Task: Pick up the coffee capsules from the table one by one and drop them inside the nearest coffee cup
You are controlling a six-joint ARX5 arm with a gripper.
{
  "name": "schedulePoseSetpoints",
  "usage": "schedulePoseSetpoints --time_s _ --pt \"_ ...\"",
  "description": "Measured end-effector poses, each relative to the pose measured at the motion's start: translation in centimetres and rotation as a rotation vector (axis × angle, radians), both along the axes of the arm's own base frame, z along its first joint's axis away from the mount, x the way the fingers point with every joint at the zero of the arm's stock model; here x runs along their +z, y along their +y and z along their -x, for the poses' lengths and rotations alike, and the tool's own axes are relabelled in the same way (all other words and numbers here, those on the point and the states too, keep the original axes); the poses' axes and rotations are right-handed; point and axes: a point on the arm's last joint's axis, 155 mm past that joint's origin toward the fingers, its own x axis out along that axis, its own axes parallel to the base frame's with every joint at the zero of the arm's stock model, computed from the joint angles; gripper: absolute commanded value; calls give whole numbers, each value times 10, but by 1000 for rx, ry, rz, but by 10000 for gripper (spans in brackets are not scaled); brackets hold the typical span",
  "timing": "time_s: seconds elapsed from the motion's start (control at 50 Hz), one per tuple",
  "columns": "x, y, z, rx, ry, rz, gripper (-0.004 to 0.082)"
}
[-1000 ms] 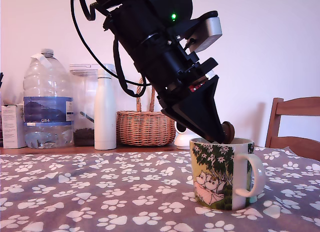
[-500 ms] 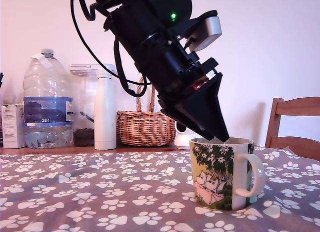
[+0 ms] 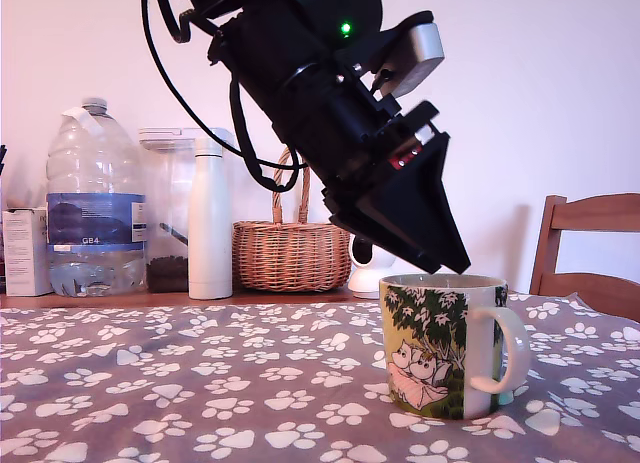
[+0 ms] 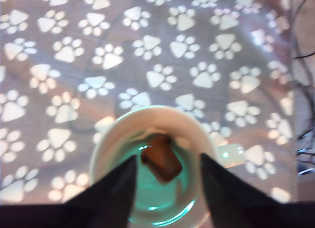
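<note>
The coffee cup [image 3: 442, 345], cream with green foliage and white cartoon figures, stands on the paw-print table [image 3: 180, 383] at the exterior view's right. My gripper [image 3: 455, 266] hangs just above its rim, tilted, with its black fingers [image 4: 110, 188] spread open over the mouth. In the wrist view a brown coffee capsule [image 4: 161, 157] lies inside the coffee cup [image 4: 113, 139], between the two fingers and below them. No capsule shows on the cloth in either view.
Behind the table a shelf carries a large water bottle [image 3: 95, 198], a tall white bottle [image 3: 210, 218], a wicker basket [image 3: 290, 248] and a small white device [image 3: 372, 273]. A wooden chair [image 3: 590, 248] stands at the exterior view's right.
A second ago the capsule sat at my fingertips on the cup's rim. It has dropped into the cup, and my gripper has lifted slightly.
</note>
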Motion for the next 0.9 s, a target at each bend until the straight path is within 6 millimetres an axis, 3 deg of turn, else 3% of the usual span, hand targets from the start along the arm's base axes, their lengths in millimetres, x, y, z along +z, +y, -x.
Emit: schedulePoseSetpoints --time_s 0.34,0.46,0.62,0.68,0.76,0.9 --pt "46 6 -15 30 -93 131 -21" --pt "35 13 -19 66 -119 166 -21" --pt "2 33 -26 167 -138 174 -21" --pt "0 41 -29 208 -151 192 -21" --pt "14 53 -36 274 -184 251 -21" --pt "57 79 -57 381 -261 385 -21"
